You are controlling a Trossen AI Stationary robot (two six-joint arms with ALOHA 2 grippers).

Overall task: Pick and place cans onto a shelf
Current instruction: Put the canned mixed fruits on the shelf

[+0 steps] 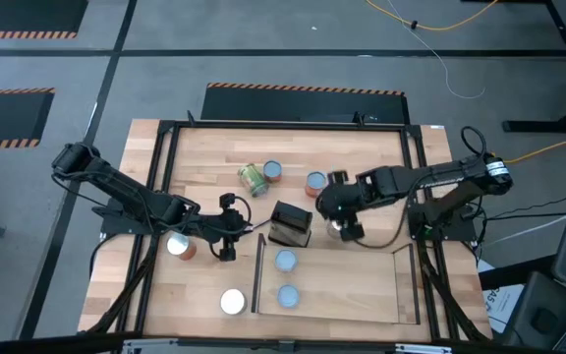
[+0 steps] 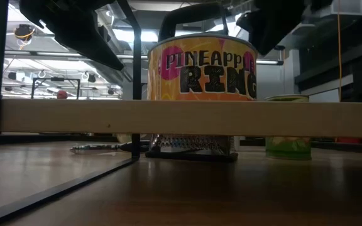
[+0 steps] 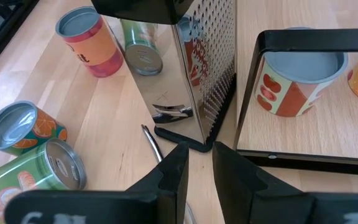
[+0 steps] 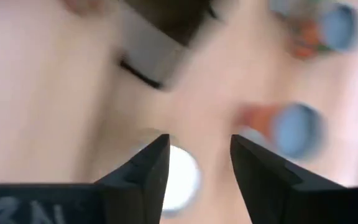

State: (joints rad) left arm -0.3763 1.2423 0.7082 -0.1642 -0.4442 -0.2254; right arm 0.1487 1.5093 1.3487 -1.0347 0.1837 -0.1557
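My right gripper (image 1: 344, 220) (image 4: 199, 165) is open and points down over a white-topped can (image 4: 180, 175) (image 1: 339, 232) by the far edge of the shelf (image 1: 401, 285). Its fingers stand on either side above the can. Whether they touch it, or whether it stands on the shelf, I cannot tell. Two pale-blue-topped cans (image 1: 285, 261) (image 1: 288, 295) stand on the shelf's left part. One is tomato-labelled (image 3: 294, 84). My left gripper (image 1: 227, 246) (image 3: 201, 165) waits left of the shelf with a narrow gap between its fingers and nothing in it.
A metal grater with a black handle (image 1: 290, 224) (image 3: 194, 74) stands between the two grippers. Loose cans: a green one lying (image 1: 252, 179), two upright at the far side (image 1: 273, 171) (image 1: 315, 183), and two on the left (image 1: 178, 246) (image 1: 232, 301). In the low view, a pineapple-rings can (image 2: 200, 69) stands on the shelf board (image 2: 105, 117).
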